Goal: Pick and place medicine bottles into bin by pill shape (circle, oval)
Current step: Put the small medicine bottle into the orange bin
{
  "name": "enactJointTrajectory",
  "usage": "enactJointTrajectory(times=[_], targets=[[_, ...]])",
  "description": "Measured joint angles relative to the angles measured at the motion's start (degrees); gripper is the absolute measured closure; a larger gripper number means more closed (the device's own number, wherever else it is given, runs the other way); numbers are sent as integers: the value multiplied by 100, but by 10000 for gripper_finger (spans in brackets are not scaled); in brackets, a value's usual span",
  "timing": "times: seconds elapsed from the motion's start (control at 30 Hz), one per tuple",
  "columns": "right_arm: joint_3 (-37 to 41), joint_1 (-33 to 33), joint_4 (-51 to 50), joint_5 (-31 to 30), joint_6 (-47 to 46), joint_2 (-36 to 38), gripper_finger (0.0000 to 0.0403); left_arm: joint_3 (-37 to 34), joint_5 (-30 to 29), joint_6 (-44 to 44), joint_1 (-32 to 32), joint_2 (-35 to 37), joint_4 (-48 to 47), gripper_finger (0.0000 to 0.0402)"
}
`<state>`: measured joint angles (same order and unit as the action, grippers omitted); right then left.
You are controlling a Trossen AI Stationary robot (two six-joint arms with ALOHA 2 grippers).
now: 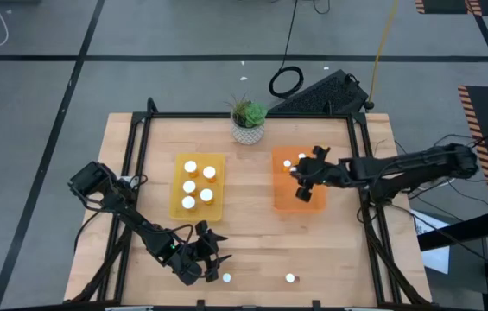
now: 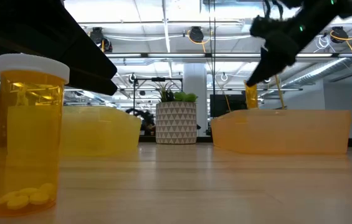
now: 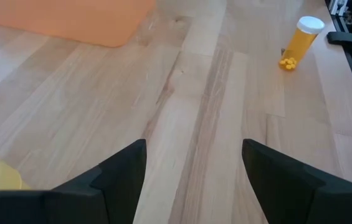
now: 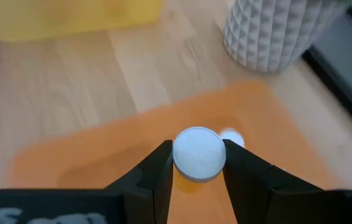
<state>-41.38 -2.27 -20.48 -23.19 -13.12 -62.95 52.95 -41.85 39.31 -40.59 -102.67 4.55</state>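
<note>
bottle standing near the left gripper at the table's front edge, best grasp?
Grip the bottle across its round body just under the white cap, coming level from the left gripper's side. It stands upright on bare wood, and the fingers are open.

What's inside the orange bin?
Two white-capped bottles stand in the orange bin. The right tool holds a third bottle above them. The arm covers part of the bin floor, so more could be hidden there.

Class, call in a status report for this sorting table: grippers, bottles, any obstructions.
Right gripper shut on a bottle above the orange bin. Left gripper open, low at the front edge beside a loose bottle. Another loose bottle stands farther right. Nothing blocking.
</note>
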Motion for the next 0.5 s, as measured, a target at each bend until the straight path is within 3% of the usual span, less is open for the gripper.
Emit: enactJointTrajectory(times=[0.2, 0.5], targets=[[964, 476, 695, 296, 15, 278, 284, 0, 0, 4, 7, 0, 1, 133], [1556, 882, 968, 422, 5, 274, 284, 0, 0, 17, 5, 0, 3, 133]])
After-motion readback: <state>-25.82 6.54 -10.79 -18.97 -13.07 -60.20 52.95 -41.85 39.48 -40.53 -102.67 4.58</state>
